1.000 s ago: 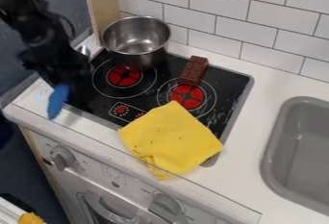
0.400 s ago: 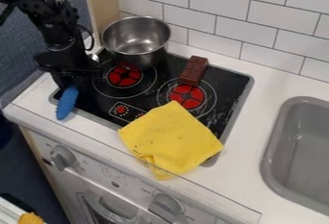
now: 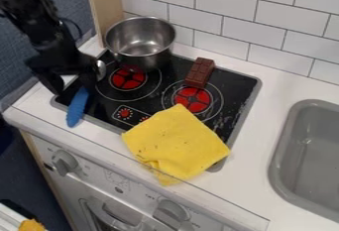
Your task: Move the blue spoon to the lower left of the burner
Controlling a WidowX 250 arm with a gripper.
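Spoon by the near left edge of the hob, gripper right above it

Nearest my camera, two knobs (image 3: 64, 162) sit on the oven front (image 3: 132, 188). Beyond them, the yellow cloth (image 3: 175, 143) lies bunched across the hob's near edge and onto the counter (image 3: 255, 150). To its left I have the spoon (image 3: 77, 107): its blue handle slants across the hob's (image 3: 232, 84) near left edge, near and left of the left burner (image 3: 128, 78). Its metal bowl shows at the far end, just right of the gripper (image 3: 64, 79). The gripper is opening and has released the spoon. The arm (image 3: 39, 27) comes in from the far left. Over on the right is the grey sink (image 3: 283, 136). The right burner (image 3: 193, 99) glows red too, with the chocolate (image 3: 200, 73) just beyond it. Farther left, the pot (image 3: 144, 60) stands upright beyond the left burner, before the tiled wall (image 3: 265, 14).
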